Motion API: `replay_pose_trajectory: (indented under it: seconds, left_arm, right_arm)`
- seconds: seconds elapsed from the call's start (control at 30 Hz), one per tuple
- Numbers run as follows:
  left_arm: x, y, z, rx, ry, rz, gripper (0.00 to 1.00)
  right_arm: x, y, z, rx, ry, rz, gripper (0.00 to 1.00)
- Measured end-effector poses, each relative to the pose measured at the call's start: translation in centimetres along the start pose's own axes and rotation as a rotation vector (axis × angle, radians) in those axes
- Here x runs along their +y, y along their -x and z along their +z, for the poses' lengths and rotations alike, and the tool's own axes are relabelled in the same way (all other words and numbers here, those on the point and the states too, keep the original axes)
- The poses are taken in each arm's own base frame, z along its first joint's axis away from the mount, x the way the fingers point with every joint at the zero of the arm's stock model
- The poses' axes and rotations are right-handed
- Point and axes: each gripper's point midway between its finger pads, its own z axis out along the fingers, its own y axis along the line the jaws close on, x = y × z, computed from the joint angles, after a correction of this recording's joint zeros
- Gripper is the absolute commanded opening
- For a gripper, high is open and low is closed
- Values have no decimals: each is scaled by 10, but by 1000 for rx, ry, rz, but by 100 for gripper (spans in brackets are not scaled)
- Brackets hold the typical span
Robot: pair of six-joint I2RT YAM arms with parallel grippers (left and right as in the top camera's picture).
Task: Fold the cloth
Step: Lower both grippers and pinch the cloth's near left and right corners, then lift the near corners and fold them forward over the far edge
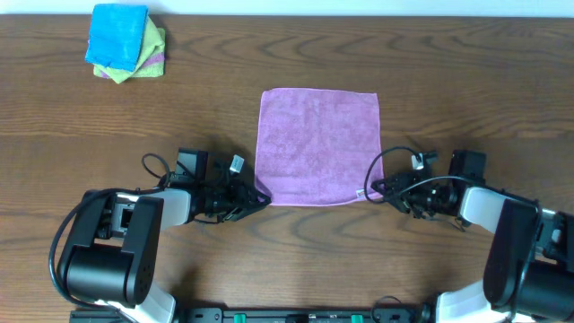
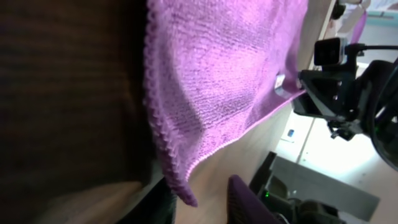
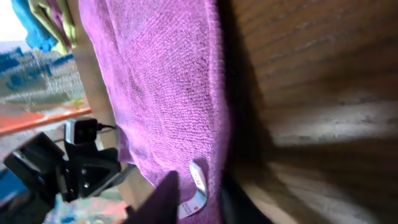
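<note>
Both grippers sit low at the near edge of the cloth point(image 1: 318, 144), which lies spread flat as a lilac square in the middle of the wooden table point(image 1: 466, 81). Left gripper point(image 1: 257, 199) is closing on the near left corner, and its wrist view shows that corner raised off the wood. Right gripper point(image 1: 375, 191) is closing on the near right corner, just beside the white tag point(image 3: 196, 186). A blue cloth point(image 1: 117, 31) tops a yellow-green cloth point(image 1: 156, 40) at the far left, well apart.
</note>
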Motion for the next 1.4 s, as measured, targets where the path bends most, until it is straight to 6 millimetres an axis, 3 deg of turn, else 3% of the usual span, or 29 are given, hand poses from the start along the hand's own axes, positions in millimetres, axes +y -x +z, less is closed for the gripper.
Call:
replay_pose_trajectory:
  seconds: [0.07,0.47,0.6,0.73,1.1,1.17,1.2,1.23,1.4]
  left_arm:
    - [2,1,0,-5,9,0,6]
    - [-2,9,0,-20,12,31,6]
    - [-24,30,-3,-43,-22,89,6]
    - [-32,38,-4,-55,-32,112,6]
    - [-32,38,-4,-54,-31,111,6]
    - [-32,38,-4,-54,-31,111,6]
    - [-32,38,-4,-54,-31,111,6]
    - [-32,38,-4,-54,-31,111,6]
    - [-32,38,-4,-54,-31,111,6]
  right_arm:
    - [0,-1,0,2,-1,4,2]
    - [6,-5,0,23,38,16,2]
    - [9,-6,0,32,54,28,47]
    - [9,-8,0,40,58,35,48]
    - [5,-21,-1,82,40,100,33]
    - [4,-21,-1,80,37,97,25]
    - [3,-20,-1,77,31,98,11]
    - [3,-20,-1,75,26,91,5]
    - [1,-19,-1,71,15,98,2]
